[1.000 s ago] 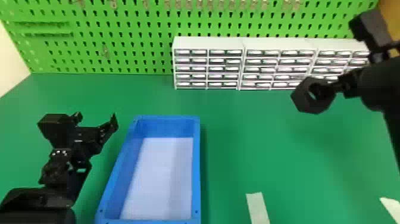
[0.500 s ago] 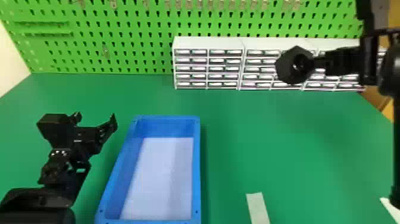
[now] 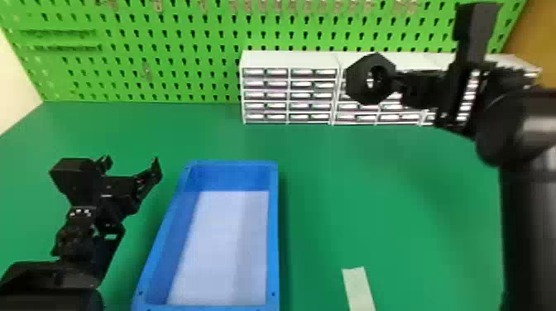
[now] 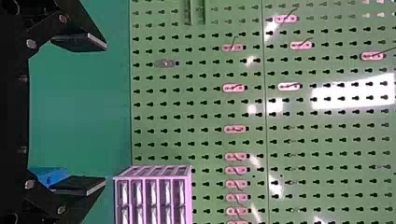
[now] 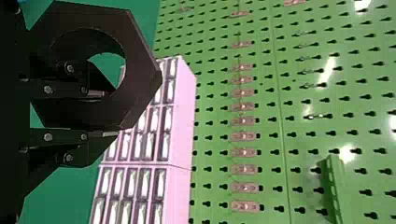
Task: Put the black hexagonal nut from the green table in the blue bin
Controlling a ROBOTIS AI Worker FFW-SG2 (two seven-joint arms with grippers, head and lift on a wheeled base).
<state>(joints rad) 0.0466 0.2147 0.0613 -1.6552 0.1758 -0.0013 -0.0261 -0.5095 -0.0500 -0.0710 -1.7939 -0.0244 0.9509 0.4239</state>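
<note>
Nut [image 3: 356, 84], black and hexagonal, hangs in the air with one side of its ring clamped in the right gripper [image 3: 400, 84]. In the right wrist view, one finger [image 5: 95, 93] reaches into its hole and the other lies along its outside. In the head view it shows against the white drawer units [image 3: 289, 60], well apart from the blue bin [image 3: 273, 235], which sits on the green table [image 3: 397, 206]. The left gripper [image 3: 131, 167] is near the bin's left side, its fingers spread apart. A pale strip [image 3: 358, 289] lies on the table, right of the bin, and a green pegboard [image 3: 186, 45] stands behind the drawers
</note>
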